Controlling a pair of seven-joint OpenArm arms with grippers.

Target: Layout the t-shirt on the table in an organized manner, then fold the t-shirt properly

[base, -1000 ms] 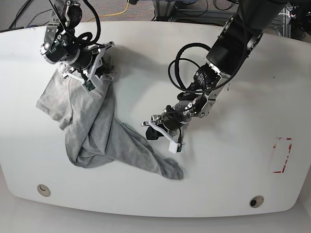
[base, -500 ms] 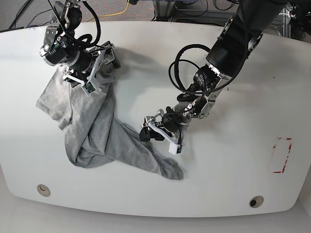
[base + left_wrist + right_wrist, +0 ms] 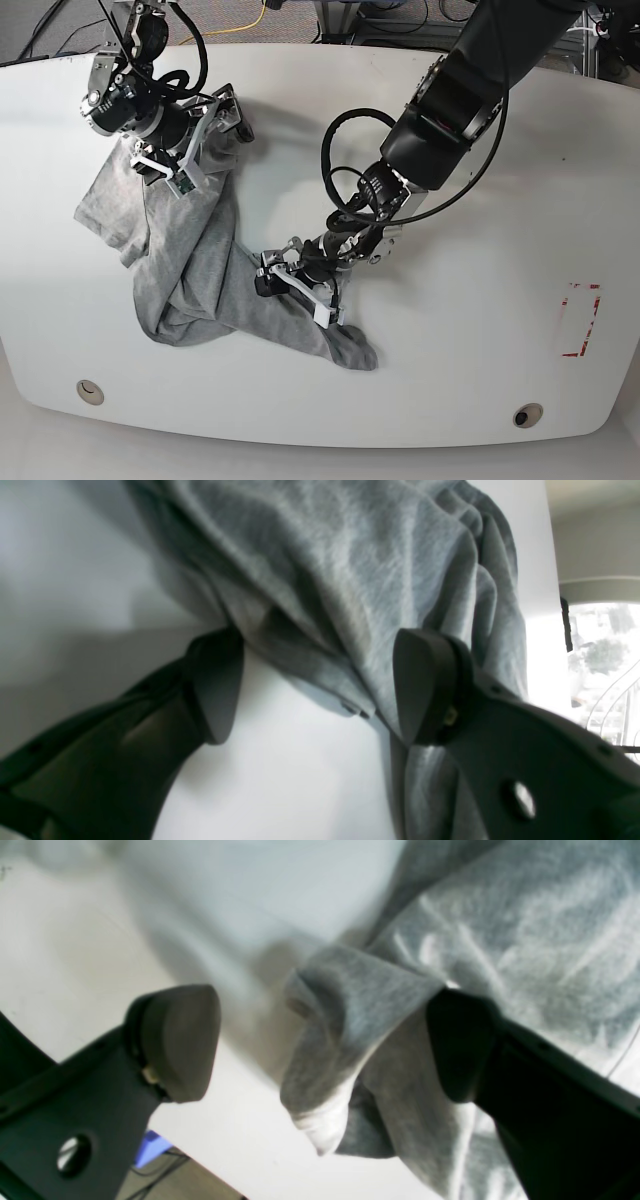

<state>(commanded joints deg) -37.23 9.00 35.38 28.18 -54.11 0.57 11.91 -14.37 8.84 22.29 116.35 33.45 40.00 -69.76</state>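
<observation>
Your t-shirt (image 3: pixel 200 265) is lying bunched up on the left half of the table (image 3: pixel 480 330), twisted into a long rope of fabric running from the far-left corner down toward the near edge, so nothing is laid out yet. The left gripper (image 3: pixel 297 285) is sitting low over the lower stretch of that rope with its jaws spread wide; in the left wrist view a fold of grey cloth is hanging between the pads (image 3: pixel 425 685) but nothing is pinched. The right gripper (image 3: pixel 205 135) is parked at the top end, also wide open around a bunched edge, gripping nothing. My guess is you're positioning one arm at each end so you can pull the twist apart and flatten it.
</observation>
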